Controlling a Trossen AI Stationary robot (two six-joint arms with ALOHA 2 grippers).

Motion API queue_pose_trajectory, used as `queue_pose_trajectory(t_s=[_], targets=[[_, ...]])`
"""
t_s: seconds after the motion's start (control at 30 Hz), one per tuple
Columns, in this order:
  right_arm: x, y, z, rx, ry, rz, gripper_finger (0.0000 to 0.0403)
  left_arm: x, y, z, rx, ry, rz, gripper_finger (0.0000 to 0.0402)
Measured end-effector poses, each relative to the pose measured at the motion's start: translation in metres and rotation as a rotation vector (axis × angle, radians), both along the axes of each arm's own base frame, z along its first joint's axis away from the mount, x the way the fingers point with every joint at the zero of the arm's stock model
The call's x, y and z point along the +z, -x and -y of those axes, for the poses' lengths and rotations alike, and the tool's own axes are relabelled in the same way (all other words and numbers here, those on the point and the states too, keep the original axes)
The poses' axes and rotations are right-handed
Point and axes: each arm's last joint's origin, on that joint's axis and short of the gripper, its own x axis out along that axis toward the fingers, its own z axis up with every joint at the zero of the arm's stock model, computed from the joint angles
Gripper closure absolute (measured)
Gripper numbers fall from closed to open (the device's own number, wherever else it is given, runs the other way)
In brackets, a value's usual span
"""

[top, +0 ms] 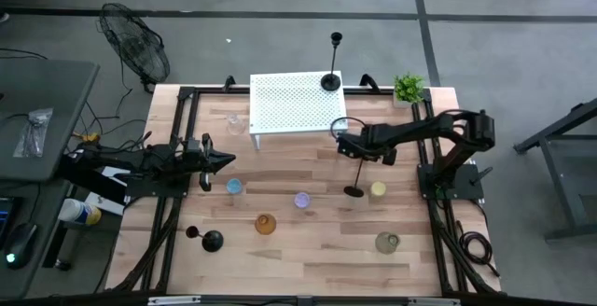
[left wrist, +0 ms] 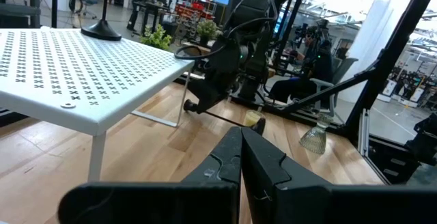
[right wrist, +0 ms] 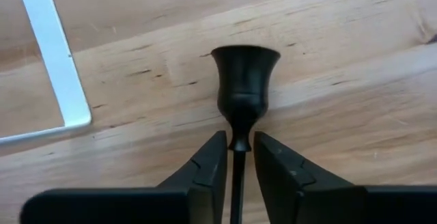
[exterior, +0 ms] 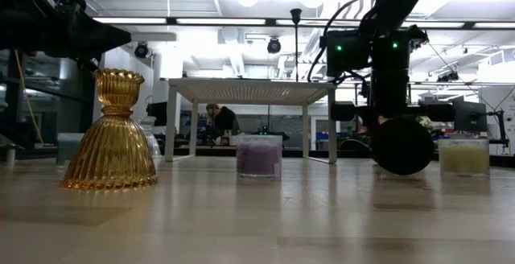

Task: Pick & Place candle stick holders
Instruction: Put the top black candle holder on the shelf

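My right gripper (top: 343, 143) is shut on a slim black candlestick (top: 357, 171) in front of the white perforated stand (top: 297, 104). The candlestick lies almost level, cup toward the far edge and round base (exterior: 401, 145) toward the near edge. A taller black candlestick (top: 332, 80) stands by its base on the stand's right corner. A third, short one (top: 211, 241) is at the near left. My left gripper (top: 222, 161) is shut and empty over the table's left side. Coloured glass holders lie across the table: blue (top: 234, 187), purple (top: 301, 200), amber (top: 266, 224), yellow (top: 377, 189). My right gripper pinches the thin stem (right wrist: 238, 157) just below the cup (right wrist: 244, 80), one finger on each side. The cup sticks out past the fingertips. The stick is tilted close to level, base low over the wood; whether the base touches the table I cannot tell.
A grey-green glass holder (top: 387, 243) sits near right and a clear one (top: 236, 119) left of the stand. A small potted plant (top: 408, 88) stands at the far right corner. Black rails (top: 177, 110) frame the table's edges. Bare wood lies along the near edge.
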Motion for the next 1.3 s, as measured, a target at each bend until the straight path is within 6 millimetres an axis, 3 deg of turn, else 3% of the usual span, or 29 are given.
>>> queue_pose_trajectory(t_s=[0.17,0.67,1.3], targets=[[0.000,-0.001,-0.003,0.007,-0.001,0.000,0.0363,0.000,0.000,0.000,0.000,0.000,0.000,0.0401],[0.002,-0.003,-0.018,0.066,-0.011,0.008,0.0367,0.000,0.000,0.000,0.000,0.000,0.000,0.0401],[0.050,0.010,-0.040,0.199,0.111,0.140,0.0368,0.000,0.000,0.000,0.000,0.000,-0.001,0.0401]])
